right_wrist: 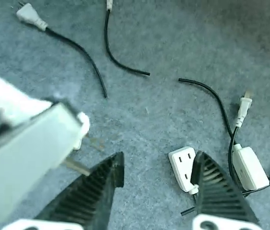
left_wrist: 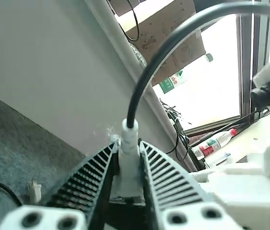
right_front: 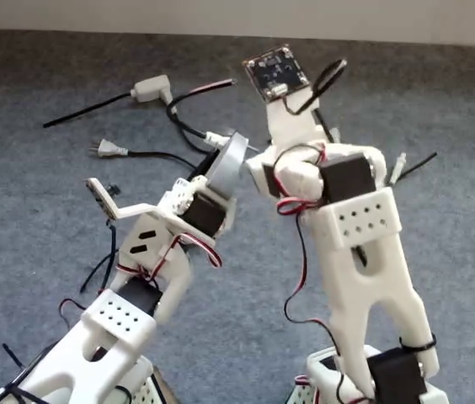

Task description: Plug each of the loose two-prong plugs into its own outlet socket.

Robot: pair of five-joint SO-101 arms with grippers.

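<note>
The left claw (left_wrist: 128,143) hides the lower end of the plug (left_wrist: 129,158); its cord (left_wrist: 150,72) runs off-frame.

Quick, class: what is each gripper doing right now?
Left gripper: shut on a white plug.
Right gripper: open, holding nothing.

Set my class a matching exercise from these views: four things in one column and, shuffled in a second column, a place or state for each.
Things
1. White two-prong plug on the arching black cord
2. White outlet socket block
3. Loose white two-prong plug with a trailing black cord
4. Right jaws

Places or states
A. Open, above the grey carpet
B. Lying on the carpet, away from both arms
C. Clamped between the shut left jaws
D. On the carpet, slots up, under the gap between the open jaws

Pairs: 1-C, 2-D, 3-B, 4-A
</note>
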